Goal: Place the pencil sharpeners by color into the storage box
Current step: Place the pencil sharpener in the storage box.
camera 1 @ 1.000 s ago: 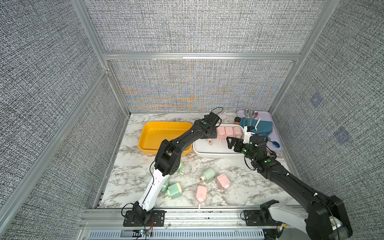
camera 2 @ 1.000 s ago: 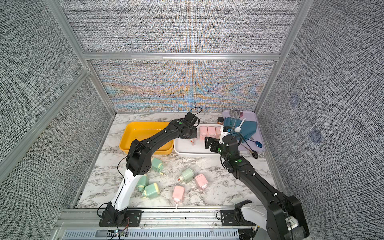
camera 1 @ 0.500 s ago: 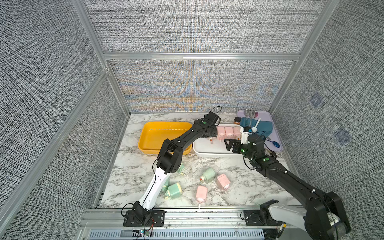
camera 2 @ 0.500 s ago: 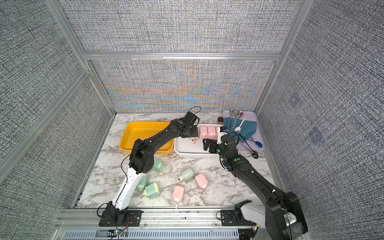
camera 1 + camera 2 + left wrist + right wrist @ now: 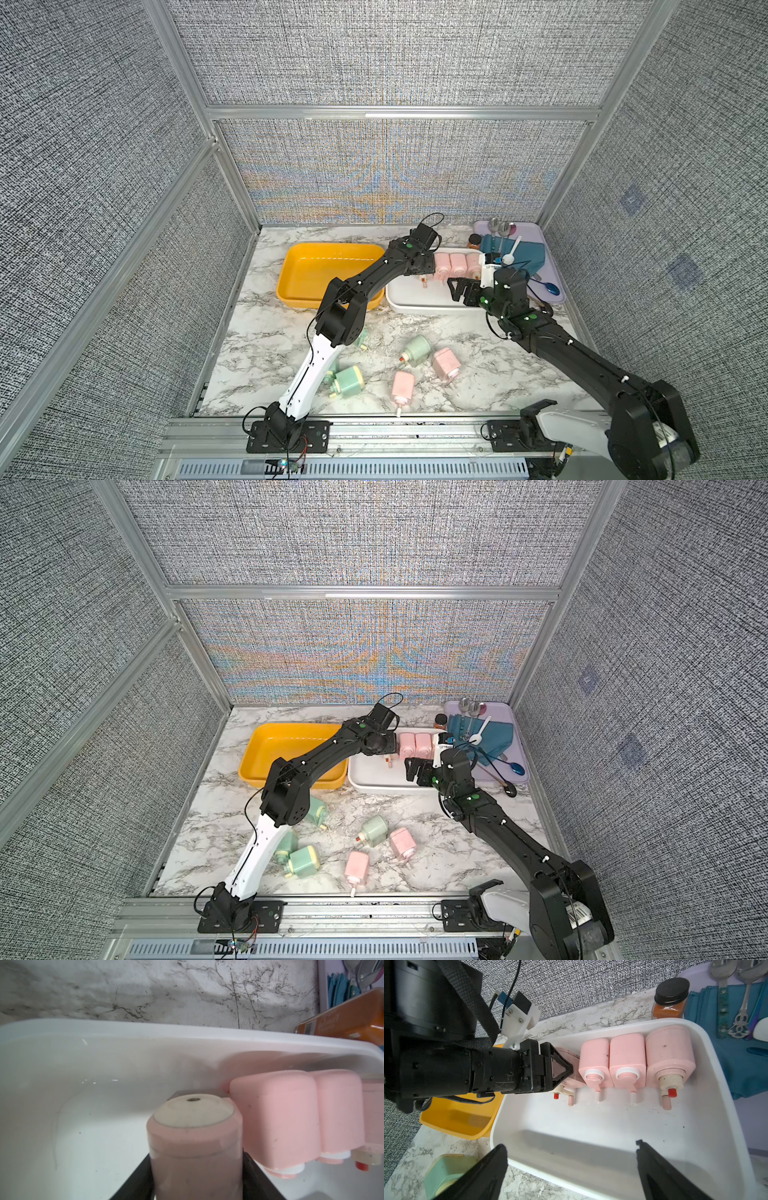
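Observation:
Inside the white storage box (image 5: 415,298) (image 5: 591,1126), my left gripper (image 5: 428,271) (image 5: 569,1070) is shut on a pink pencil sharpener (image 5: 195,1136) (image 5: 568,1056). The held one is close beside a row of three pink sharpeners (image 5: 457,264) (image 5: 627,1057) along the box's far wall. My right gripper (image 5: 459,289) (image 5: 571,1147) hangs open and empty over the box's front part. On the marble lie two loose pink sharpeners (image 5: 403,384) (image 5: 446,363) and several mint green ones (image 5: 417,350) (image 5: 349,381) (image 5: 316,808), some partly hidden under the left arm.
An empty yellow tub (image 5: 328,257) sits directly left of the white box. Behind the box's right end stands a spice jar (image 5: 670,999). A lavender tray (image 5: 536,232) with a teal cloth and spoons fills the back right corner.
The right arm has shifted slightly left over the box's front. The left arm has barely moved and still holds the pink sharpener.

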Robot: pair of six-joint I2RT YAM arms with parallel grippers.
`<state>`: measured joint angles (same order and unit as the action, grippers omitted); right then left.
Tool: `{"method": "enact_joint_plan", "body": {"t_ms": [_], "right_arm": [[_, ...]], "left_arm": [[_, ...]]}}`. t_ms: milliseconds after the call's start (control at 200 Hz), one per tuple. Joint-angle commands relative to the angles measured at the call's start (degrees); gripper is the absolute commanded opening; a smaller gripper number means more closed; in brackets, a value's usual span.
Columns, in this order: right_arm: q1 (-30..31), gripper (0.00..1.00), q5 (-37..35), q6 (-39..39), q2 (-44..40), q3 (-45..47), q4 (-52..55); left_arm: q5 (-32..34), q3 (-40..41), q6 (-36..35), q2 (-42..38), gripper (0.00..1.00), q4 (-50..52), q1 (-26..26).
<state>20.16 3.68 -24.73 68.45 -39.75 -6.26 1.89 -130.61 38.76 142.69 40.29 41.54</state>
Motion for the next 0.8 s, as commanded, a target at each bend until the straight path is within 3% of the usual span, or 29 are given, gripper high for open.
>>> {"method": "enact_joint_plan", "body": {"t_ms": [0,150,340,590,796], "right_arm": [[0.1,0.99,-0.1,0.4,0.1,-0.4,0.0],[0.1,0.99,0.0,0.4,0.1,-0.4,0.1],[0.1,0.99,0.0,0.1,0.0,-0.4,0.0],[0.1,0.99,-0.1,0.1,-0.4,-0.2,0.1],[0.2,0.99,0.1,0.2,-0.3,-0.6,0.3]], "left_arm": [[-1.2,-0.3,-1.2,0.7,0.37,0.0,0.1],[-1.6,-0.5,-0.7,1.3,0.44,-0.4,0.0],[-2.5,-1.8,0.1,2.4,0.46,-0.3,0.1],[-3.3,-1.8,1.0,2.4,0.68,-0.3,0.0],[-3.5,-1.9,1.4,2.1,0.73,-0.8,0.0]]}}
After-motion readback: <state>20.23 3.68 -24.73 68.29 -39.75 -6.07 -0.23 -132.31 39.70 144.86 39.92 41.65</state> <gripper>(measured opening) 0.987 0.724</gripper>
